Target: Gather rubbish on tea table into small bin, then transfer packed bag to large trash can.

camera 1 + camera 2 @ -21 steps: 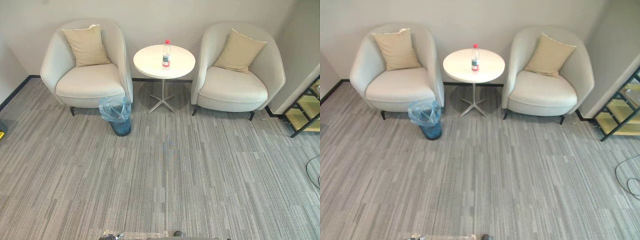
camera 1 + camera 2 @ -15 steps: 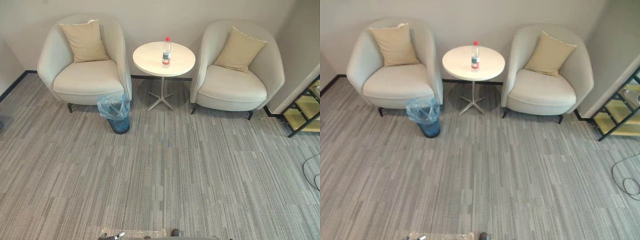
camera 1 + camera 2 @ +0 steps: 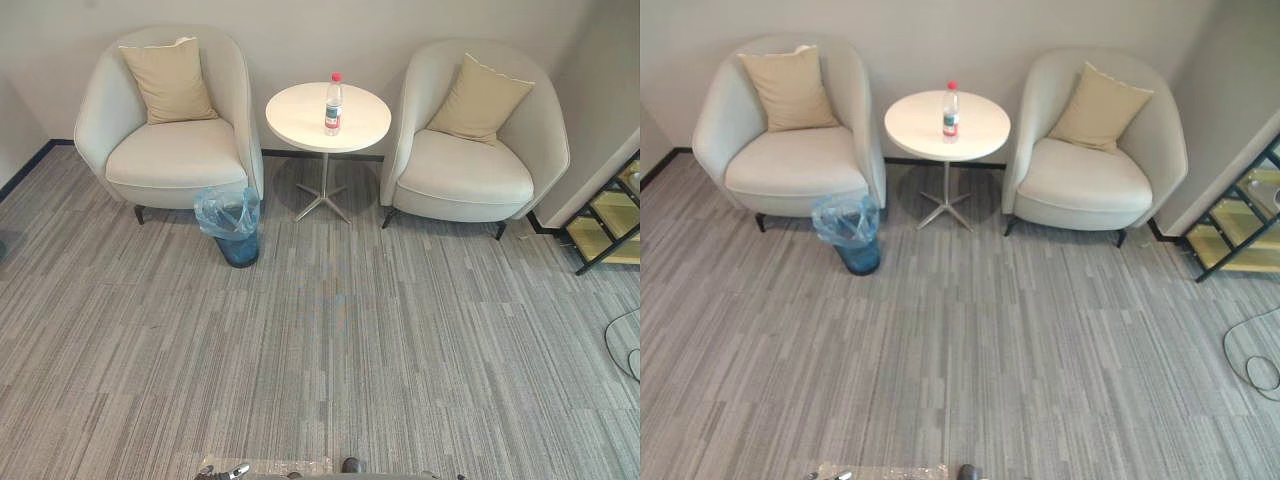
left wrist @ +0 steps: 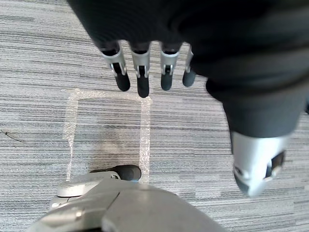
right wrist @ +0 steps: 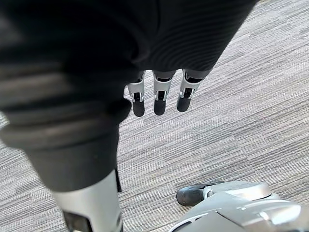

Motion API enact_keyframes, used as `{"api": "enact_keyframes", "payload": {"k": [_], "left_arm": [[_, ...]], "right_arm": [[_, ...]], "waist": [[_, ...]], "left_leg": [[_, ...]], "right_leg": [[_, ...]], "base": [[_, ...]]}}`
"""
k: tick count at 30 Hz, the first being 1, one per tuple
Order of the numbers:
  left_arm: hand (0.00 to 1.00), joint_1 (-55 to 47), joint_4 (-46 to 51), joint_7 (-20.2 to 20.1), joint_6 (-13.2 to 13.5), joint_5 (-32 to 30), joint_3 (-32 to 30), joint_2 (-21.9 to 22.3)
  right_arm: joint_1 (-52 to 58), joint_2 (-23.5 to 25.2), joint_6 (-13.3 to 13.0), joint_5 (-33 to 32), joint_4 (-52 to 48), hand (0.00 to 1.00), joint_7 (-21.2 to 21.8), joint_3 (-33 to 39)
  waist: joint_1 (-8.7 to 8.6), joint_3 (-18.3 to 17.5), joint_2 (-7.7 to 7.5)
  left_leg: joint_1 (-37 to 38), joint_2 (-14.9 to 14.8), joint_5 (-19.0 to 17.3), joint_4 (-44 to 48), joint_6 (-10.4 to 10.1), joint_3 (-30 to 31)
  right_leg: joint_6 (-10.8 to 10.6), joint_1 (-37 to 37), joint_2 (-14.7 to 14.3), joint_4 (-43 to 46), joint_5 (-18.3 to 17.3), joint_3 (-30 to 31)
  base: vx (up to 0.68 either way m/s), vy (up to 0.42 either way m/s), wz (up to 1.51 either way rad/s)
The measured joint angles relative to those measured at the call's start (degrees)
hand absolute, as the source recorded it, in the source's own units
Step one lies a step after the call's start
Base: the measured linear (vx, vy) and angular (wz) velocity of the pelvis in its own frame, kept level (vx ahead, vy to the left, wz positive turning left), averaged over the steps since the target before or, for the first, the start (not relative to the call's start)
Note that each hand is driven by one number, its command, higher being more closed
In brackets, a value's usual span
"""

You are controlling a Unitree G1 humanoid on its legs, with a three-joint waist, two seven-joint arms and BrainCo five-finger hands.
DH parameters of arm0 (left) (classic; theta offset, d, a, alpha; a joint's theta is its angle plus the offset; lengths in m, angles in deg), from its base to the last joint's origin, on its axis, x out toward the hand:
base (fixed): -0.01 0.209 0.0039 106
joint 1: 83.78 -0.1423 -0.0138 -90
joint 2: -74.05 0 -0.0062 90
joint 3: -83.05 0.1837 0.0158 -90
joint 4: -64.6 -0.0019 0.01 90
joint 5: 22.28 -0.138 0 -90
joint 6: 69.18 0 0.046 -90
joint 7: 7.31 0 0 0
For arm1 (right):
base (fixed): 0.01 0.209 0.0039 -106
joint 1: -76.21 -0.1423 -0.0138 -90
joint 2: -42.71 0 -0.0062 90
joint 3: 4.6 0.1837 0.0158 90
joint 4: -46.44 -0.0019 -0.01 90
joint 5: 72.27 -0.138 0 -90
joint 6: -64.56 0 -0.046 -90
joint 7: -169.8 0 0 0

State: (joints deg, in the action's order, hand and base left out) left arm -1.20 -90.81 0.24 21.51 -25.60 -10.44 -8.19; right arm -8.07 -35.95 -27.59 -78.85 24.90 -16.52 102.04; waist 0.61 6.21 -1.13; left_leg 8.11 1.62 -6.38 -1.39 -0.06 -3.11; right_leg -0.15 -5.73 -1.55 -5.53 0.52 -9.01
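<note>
Judging the clear red-capped plastic bottle (image 3: 332, 106), upright on the far round white tea table (image 3: 300, 122), light and slippery (best wrapped round its labelled middle), with left hand (image 4: 141, 65) and right hand (image 5: 159, 94) hanging empty, fingers straight, over the near carpet.

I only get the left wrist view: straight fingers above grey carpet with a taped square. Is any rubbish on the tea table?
Observer: Yes, one clear plastic bottle with a red cap stands upright on the round white tea table.
Operator: Where would it go?
Observer: Into the small dark bin lined with a blue bag, on the grey carpet before the left cream armchair.
Operator: And the other arm?
Observer: The right hand hangs above carpet, fingers straight, holding nothing.
</note>
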Motion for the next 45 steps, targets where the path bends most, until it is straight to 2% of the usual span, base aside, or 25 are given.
{"api": "enact_keyframes", "payload": {"k": [12, 16, 17, 19, 20, 21, 23, 24, 26, 28, 29, 30, 31, 32, 33, 34, 35, 36, 37, 38, 39, 41, 43, 45], "left_arm": [[0.0, 1.37, 0.03, 0.06, -0.43, 0.06, 1.06, -0.45], [0.0, 2.42, 0.56, 0.18, -0.56, 0.13, 1.06, -0.5], [0.0, 2.41, 1.02, 0.26, -0.56, 0.17, 0.92, -0.5], [0.0, 2.26, 2.55, 0.57, -0.68, 0.24, -0.35, -0.6], [0.0, 2.11, 3.81, 1.12, -0.73, 0.6, -1.75, -0.22], [0.0, 1.8, 4.99, 1.29, -0.79, 1.22, -3.19, 0.69], [0.0, 1.11, 6.2, 1.4, -0.81, 2.03, -5.68, 2.29], [0.0, 0.96, 6.67, 1.43, -0.74, 2.45, -6.06, 2.6], [0.0, 0.92, 6.78, 2.33, -0.71, 3.75, -6.18, 2.71], [0.0, 0.88, 6.78, 2.39, -0.61, 4.63, -6.09, 2.79], [0.0, 0.86, 6.71, 2.4, -0.58, 4.62, -6.01, 2.97], [0.0, 0.36, 6.39, 2.36, -0.53, 4.59, -5.33, 3.27], [0.0, -0.27, 5.95, 2.33, -0.49, 4.57, -4.97, 3.26], [0.0, -0.3, 5.37, 2.29, -0.46, 4.52, -4.84, 2.61], [0.0, -0.35, 4.99, 2.31, -0.54, 4.49, -4.91, 1.85], [0.0, -0.3, 5.02, 2.31, -0.53, 4.46, -5.31, 1.56], [0.0, -0.34, 5.01, 2.31, -0.54, 4.53, -5.41, 1.46], [0.0, -0.38, 5.01, 2.3, -0.74, 4.57, -5.33, 1.26], [0.0, -0.18, 5.11, 2.33, -0.97, 4.55, -5.1, 1.11], [0.0, 0.05, 5.21, 2.35, -1.01, 4.56, -5.05, 1.09], [0.0, 0.57, 5.17, 2.36, -1.06, 4.53, -5.01, 1.07], [0.0, 1.73, 5.18, 2.36, -1.15, 4.53, -5.08, 1.15], [0.0, 2.21, 5.15, 2.34, -1.14, 4.58, -5.11, 1.61], [0.0, 2.85, 5.16, 2.32, -1.05, 4.57, -5.01, 1.99]], "right_arm": [[-0.87, -0.03, 0.02, -0.08, -0.11, 0.0, -0.2, -0.09], [-1.49, -0.02, -0.04, -0.13, -0.25, 0.0, -0.56, 0.01], [-1.51, -0.01, -0.06, -0.24, -0.29, 0.0, -0.63, 0.04], [-1.95, 0.16, -0.09, -0.26, -0.4, 0.0, -0.99, 0.08], [-2.09, 0.21, -0.08, -0.26, -0.54, 0.0, -1.06, 0.07], [-1.86, 0.26, -0.05, -0.28, -1.63, 0.0, -1.1, 0.06], [-0.98, 0.03, -0.07, -0.28, -3.99, 0.0, -1.38, -0.04], [-1.06, -0.02, -0.09, -0.29, -4.5, 0.0, -1.49, 0.01], [-1.67, 0.02, -0.06, -0.38, -4.49, 0.0, -1.58, 0.12], [-2.27, -0.15, -0.06, -0.4, -4.48, 0.0, -1.6, 0.16], [-2.55, -0.42, -0.07, -0.37, -4.56, 0.0, -1.58, 0.16], [-2.37, -0.97, -0.05, -0.37, -4.47, 0.0, -1.56, 0.14], [-2.32, -1.17, -0.04, -0.35, -4.06, 0.0, -1.57, 0.1], [-2.82, -0.83, -0.01, -0.34, -3.72, 0.0, -1.56, 0.24], [-2.89, 0.36, -0.04, -0.3, -3.83, 0.0, -1.42, 0.6], [-2.92, 1.82, -0.09, -0.28, -4.53, 0.0, -1.26, 1.06], [-2.98, 2.28, -0.13, -0.22, -4.93, 0.0, -1.01, 1.18], [-3.1, 2.43, -0.3, -0.22, -5.46, 0.0, -0.77, 1.17], [-3.08, 2.45, -0.36, -0.2, -6.23, 0.0, -0.67, 1.03], [-3.05, 2.46, -0.4, -0.14, -6.78, 0.0, -0.64, 0.29], [-3.04, 2.43, -0.53, -0.08, -7.37, 0.0, -0.58, -0.13], [-3.02, 2.85, -0.62, -0.11, -9.09, 0.0, -0.5, -0.06], [-3.48, 2.73, -0.82, -0.17, -10.38, 0.0, -0.43, 0.15], [-3.73, 2.5, -0.92, -0.16, -11.34, 0.0, -0.27, 0.12]], "waist": [[-0.1, 1.73, -0.11], [-0.14, 3.16, -0.04], [-0.14, 3.36, 0.02], [0.0, 4.54, -0.68], [0.15, 5.31, -0.85], [0.48, 6.15, -0.1], [1.71, 6.53, 0.7], [1.74, 6.59, 0.9], [2.39, 6.67, 0.73], [2.8, 6.46, 0.77], [2.84, 6.3, 1.11], [3.03, 5.62, 2.15], [3.02, 5.35, 2.38], [3.16, 4.73, 1.56], [3.15, 3.88, 0.15], [3.68, 3.22, -0.81], [3.7, 3.21, -1.12], [3.52, 3.24, -1.27], [2.87, 3.08, -1.39], [2.53, 2.98, -1.31], [2.57, 3.04, -1.05], [2.52, 2.99, -0.86], [1.93, 3.33, 0.06], [1.13, 3.56, 0.75]], "left_leg": [[-2.18, -0.08, -0.01, 0.23, -0.01, -0.52], [-4.45, -0.32, -1.58, 3.38, -1.21, -1.06], [-6.17, -0.64, -3.12, 6.74, -1.75, -1.35], [-10.63, -1.02, -5.3, 18.3, -4.38, -3.03], [-14.64, -1.85, -5.29, 29.09, -4.45, -4.39], [-18.21, -3.31, -4.72, 38.98, -4.74, -4.85], [-23.14, -5.86, -7.08, 49.0, -2.01, -5.98], [-25.44, -6.64, -7.51, 49.94, -1.92, -6.02], [-28.45, -7.06, -7.4, 43.81, -1.96, -6.79], [-28.76, -5.75, -4.69, 30.41, -3.09, -8.2], [-28.4, -4.64, -1.65, 22.21, -3.62, -8.26], [-26.93, -4.07, 1.7, 14.05, -4.63, -6.76], [-26.7, -3.65, 6.0, 13.32, -2.71, -5.99], [-26.99, -2.5, 5.7, 15.82, -0.31, -6.1], [-27.24, -1.77, 2.94, 17.99, 0.08, -7.65], [-25.59, -1.33, 0.32, 18.85, 0.67, -9.35], [-23.57, -1.0, -0.75, 18.55, 0.99, -10.08], [-20.1, -0.35, -1.91, 18.1, 1.81, -10.66], [-16.59, 0.17, -3.48, 17.61, 2.01, -10.9], [-14.5, 0.31, -4.61, 17.31, 2.01, -10.77], [-11.36, 0.45, -5.81, 16.16, 1.79, -10.85], [-5.4, 0.31, -6.84, 12.83, 1.21, -10.75], [-0.21, -1.02, -6.98, 9.74, 0.92, -10.47], [2.99, -2.84, -6.99, 9.36, 0.93, -9.81]], "right_leg": [[0.09, 1.79, -0.03, 0.04, 0.06, 0.23], [0.44, 2.51, -0.03, 0.45, -0.31, 0.23], [0.95, 2.6, -0.11, 0.45, -0.82, 0.25], [2.14, 2.44, 0.41, 1.6, -2.93, 0.89], [2.88, 2.2, 0.71, 3.73, -4.61, 1.71], [3.3, 1.53, 0.58, 6.19, -6.41, 2.26], [3.97, 0.89, 0.59, 9.31, -9.15, 3.84], [4.03, 0.28, 0.87, 9.42, -9.53, 4.56], [3.76, -0.3, 2.33, 9.32, -10.36, 5.84], [2.25, -0.5, 4.4, 9.24, -11.83, 6.72], [1.3, -1.31, 5.15, 9.08, -12.77, 7.64], [0.21, -1.87, 5.35, 8.91, -14.01, 8.26], [-0.6, -2.25, 5.57, 9.4, -15.46, 9.17], [-0.93, -2.24, 6.77, 11.34, -17.03, 10.06], [-1.4, -1.59, 8.04, 14.61, -18.06, 10.83], [-2.19, 2.19, 9.08, 24.34, -18.43, 12.08], [-4.38, 4.69, 9.58, 31.75, -17.53, 12.56], [-8.93, 8.69, 10.33, 43.12, -14.96, 12.92], [-11.17, 11.66, 10.76, 53.67, -12.91, 12.49], [-11.0, 13.71, 11.0, 59.17, -12.19, 11.2], [-9.49, 16.51, 12.31, 64.31, -11.85, 8.22], [-6.04, 21.33, 14.55, 66.97, -13.4, 2.51], [-4.87, 24.96, 14.81, 61.92, -15.61, -2.37], [-3.87, 26.91, 13.63, 49.92, -15.01, -4.28]], "base": [[0.0, 0.0, -0.01], [0.0, 0.0, 0.0], [0.03, -0.025, -0.03], [0.01, -0.047, -0.06], [0.0, -0.061, -0.18], [0.03, -0.042, -0.3], [0.09, 0.007, -0.37], [0.16, 0.026, -0.32], [0.26, 0.094, -0.31], [0.31, 0.145, -0.27], [0.42, 0.206, -0.26], [0.46, 0.237, -0.35], [0.5, 0.294, -0.47], [0.43, 0.248, -0.43], [0.68, 0.328, -0.56], [0.58, 0.236, -0.53], [0.64, 0.264, -0.59], [0.48, 0.194, -0.28], [0.47, 0.171, -0.07], [0.48, 0.131, 0.0], [0.38, 0.069, -0.08], [0.46, 0.038, -0.12], [0.55, -0.043, 0.1], [0.5, -0.145, 0.28]]}}
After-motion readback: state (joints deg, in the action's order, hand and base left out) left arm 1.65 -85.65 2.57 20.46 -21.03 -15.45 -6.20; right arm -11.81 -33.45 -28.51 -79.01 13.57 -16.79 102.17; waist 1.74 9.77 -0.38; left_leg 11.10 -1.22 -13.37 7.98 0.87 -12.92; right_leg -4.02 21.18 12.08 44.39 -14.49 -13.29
